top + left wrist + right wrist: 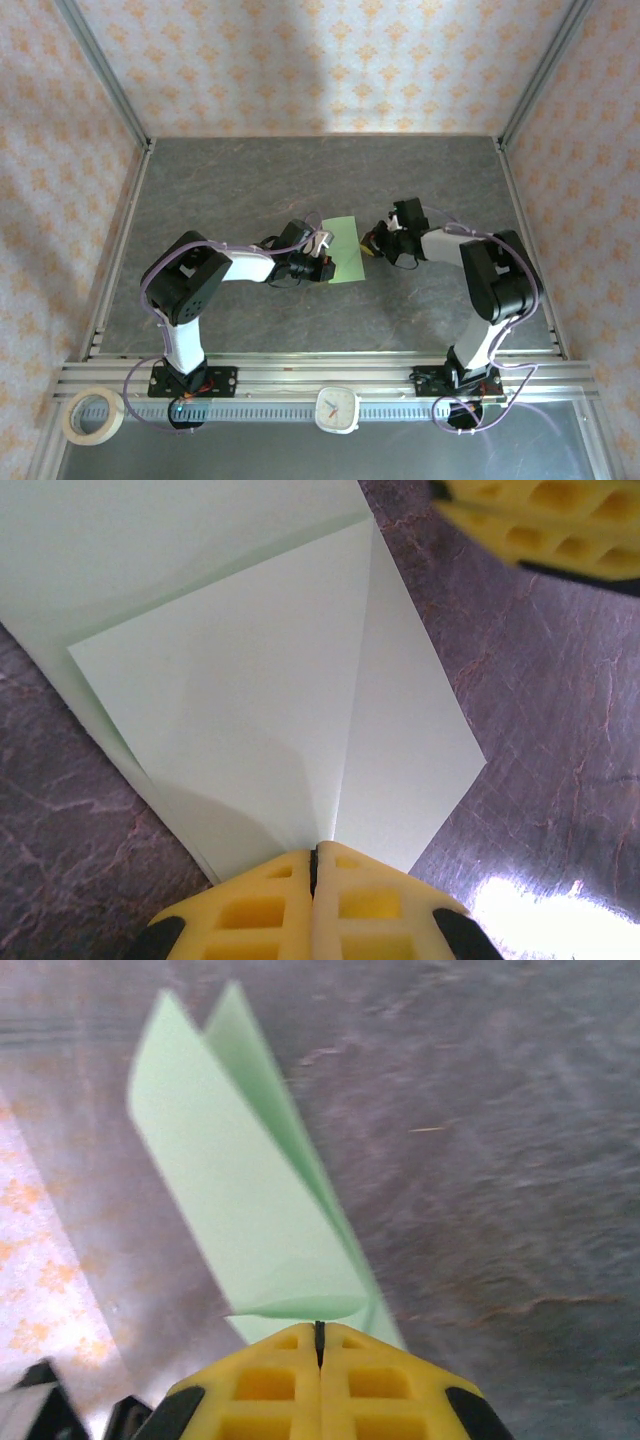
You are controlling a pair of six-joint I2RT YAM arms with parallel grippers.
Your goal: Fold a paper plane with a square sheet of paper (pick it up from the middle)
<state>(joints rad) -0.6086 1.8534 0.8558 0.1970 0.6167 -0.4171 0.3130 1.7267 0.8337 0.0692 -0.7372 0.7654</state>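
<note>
Left jaws clamped on folded paper sheet (345, 255), right jaws shut and empty opposite, tape roll (93, 415) and clock (338, 408) well apart

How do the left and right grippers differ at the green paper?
The left gripper pinches the paper where a crease ends, the sheet spreading flat ahead; the right gripper is beside the paper and holds none of it. Both are shut.
</note>
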